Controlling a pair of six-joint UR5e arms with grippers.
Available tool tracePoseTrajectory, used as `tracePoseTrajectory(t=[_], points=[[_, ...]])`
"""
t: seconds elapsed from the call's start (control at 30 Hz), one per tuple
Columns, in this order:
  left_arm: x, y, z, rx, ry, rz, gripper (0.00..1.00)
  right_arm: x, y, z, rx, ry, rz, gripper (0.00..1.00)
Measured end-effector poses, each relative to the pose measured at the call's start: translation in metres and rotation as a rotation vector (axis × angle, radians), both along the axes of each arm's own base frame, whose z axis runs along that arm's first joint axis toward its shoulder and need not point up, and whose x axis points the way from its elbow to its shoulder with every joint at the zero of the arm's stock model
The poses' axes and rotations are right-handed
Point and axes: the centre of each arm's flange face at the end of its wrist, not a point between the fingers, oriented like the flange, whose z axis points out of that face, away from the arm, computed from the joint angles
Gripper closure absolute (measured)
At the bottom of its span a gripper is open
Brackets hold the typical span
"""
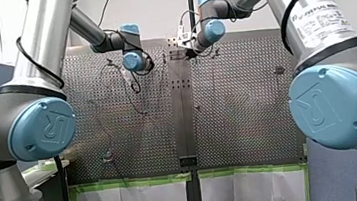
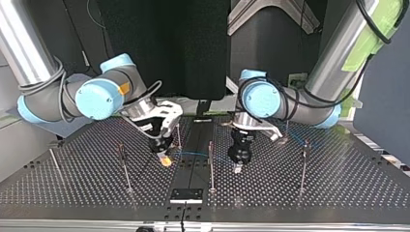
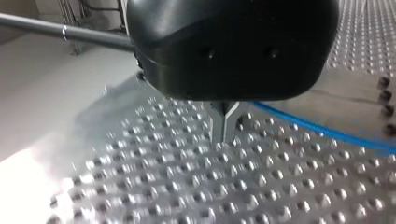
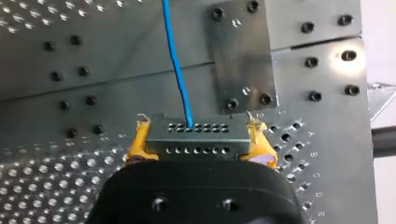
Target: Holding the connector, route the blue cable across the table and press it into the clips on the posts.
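One end held: right gripper (image 4: 198, 134) clamps connector (image 4: 196, 145), blue cable (image 4: 177, 60) trailing; left gripper (image 3: 224, 127) pinched narrow beside it. Routing step, I'd say. Next: tension to centre post (image 2: 211, 166), press in.

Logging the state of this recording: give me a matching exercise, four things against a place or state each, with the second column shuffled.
Things:
1. connector
2. blue cable
3. left end effector
4. posts

Places or states:
A. stand upright on the perforated table
B. clamped between yellow pads
C. runs out of the connector and away over the table
D. metal fingers closed together, pointing down at the table

Pairs: 1-B, 2-C, 3-D, 4-A.
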Motion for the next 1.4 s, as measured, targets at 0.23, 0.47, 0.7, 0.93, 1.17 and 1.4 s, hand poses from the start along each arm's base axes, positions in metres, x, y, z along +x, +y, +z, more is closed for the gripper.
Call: tracePoseTrajectory(t=[0.23,0.47,0.7,0.93,1.17,1.4], points=[[0.018,0.01,0.004,-0.004,-0.007,0.02,1.0,-0.011,-0.021,0.0,-0.002,-0.011,-0.014,1.0],[0.02,0.014,0.005,0.0,0.003,0.027,1.0,-0.02,-0.031,-0.001,0.0,-0.011,-0.028,1.0],[0.016,0.014,0.002,0.02,0.033,0.031,0.33,-0.02,-0.031,-0.001,0.001,-0.01,-0.029,1.0],[0.009,0.012,-0.001,0.072,0.078,0.042,0.0,-0.021,-0.031,-0.002,0.003,-0.01,-0.029,1.0],[-0.007,0.01,-0.002,0.096,0.128,0.064,0.0,-0.021,-0.031,-0.002,0.005,-0.009,-0.03,1.0],[-0.037,0.005,0.0,0.1,0.175,0.025,0.0,-0.021,-0.031,-0.002,0.006,-0.008,-0.031,1.0]])
